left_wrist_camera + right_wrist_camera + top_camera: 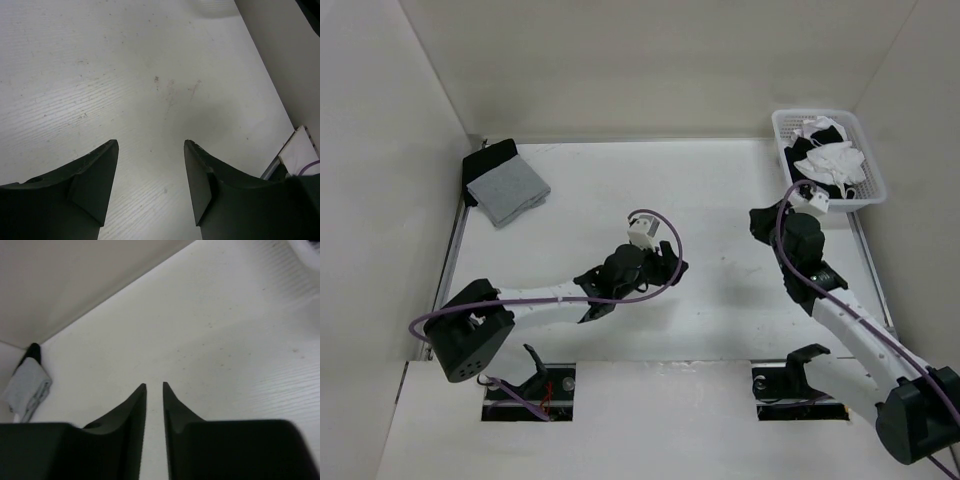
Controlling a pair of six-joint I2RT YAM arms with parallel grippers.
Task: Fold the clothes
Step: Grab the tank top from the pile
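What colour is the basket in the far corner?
The basket is white; the top external view shows it best.

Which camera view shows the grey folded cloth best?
The top external view: the grey cloth is seen whole, in the far left corner. The right wrist view shows it small at its left edge; the left wrist view does not show it.

Left arm (535, 298) and right arm (855, 335): white links, black joints, black tapered tool fingers (95, 190) (purple cables (651, 212) alongside).
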